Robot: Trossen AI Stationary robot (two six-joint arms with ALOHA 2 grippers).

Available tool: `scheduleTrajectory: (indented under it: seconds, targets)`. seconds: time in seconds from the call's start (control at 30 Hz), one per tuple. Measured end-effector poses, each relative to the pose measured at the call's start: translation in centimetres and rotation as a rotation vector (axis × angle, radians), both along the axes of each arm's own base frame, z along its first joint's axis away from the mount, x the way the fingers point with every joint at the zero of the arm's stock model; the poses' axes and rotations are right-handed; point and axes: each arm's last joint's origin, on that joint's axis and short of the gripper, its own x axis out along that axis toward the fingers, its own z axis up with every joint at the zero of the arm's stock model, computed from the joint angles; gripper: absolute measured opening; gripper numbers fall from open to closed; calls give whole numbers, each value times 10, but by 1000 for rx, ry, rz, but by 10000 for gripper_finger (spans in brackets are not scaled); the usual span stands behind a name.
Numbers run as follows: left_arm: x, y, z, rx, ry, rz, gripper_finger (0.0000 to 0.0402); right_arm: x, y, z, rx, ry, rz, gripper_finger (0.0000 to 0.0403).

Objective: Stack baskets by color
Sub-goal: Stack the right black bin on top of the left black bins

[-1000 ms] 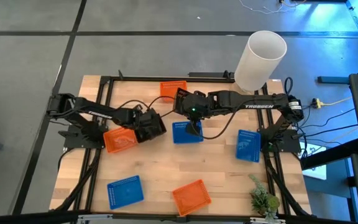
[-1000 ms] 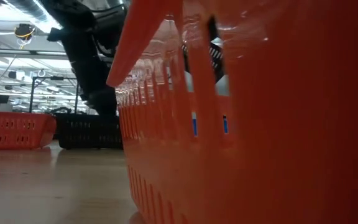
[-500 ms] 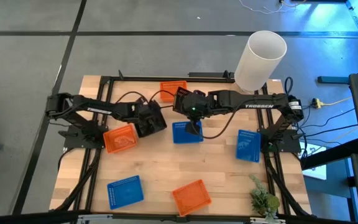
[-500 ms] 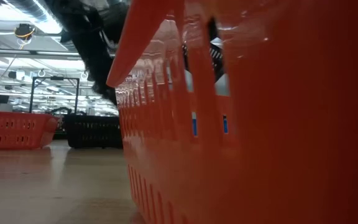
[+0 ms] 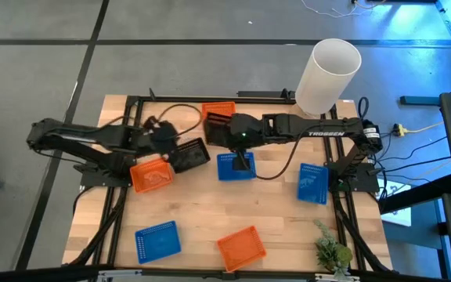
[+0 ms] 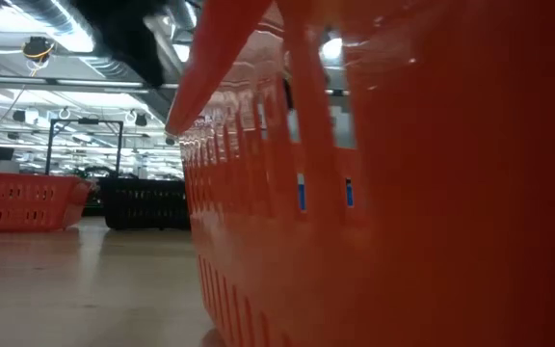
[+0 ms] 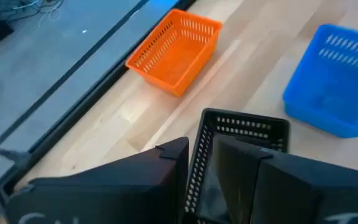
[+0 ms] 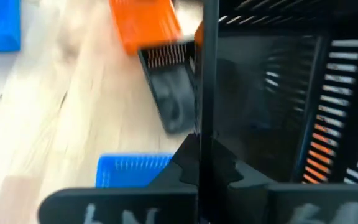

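While both arms reached toward the middle of the table in the high view, I logged the left gripper left of frame centre, above a black basket on the table; the left wrist view confirmed it, both fingers above that black basket, clear of its mesh wall. The right gripper sat just above frame centre, fingers closed together on the wall of a second black basket, whose dark mesh filled most of the right wrist view. An orange basket lay just left of the left gripper, touching or nearly touching the first black basket. Another orange basket sat at the upper middle, by the table's far edge, partly behind the right arm's load. A blue basket rested at centre, directly below the right gripper. A second blue basket lay at right of centre, a third blue basket at lower left, and a third orange basket at lower centre. The white cylinder stood at upper right. In the low view, an orange basket wall blocked most of the frame.
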Motion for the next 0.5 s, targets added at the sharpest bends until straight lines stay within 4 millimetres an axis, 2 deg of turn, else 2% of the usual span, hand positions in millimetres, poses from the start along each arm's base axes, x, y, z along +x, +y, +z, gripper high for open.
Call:
scheduleTrajectory:
  seconds: [0.23,0.5]
  targets:
    - [-36,-12,29,-12,-165,-8,66,34,-5,-20,-44,-118,144,0]
    - [-55,-14,39,-16,-247,-29,66,70,-8,-62,5,-190,256,0]
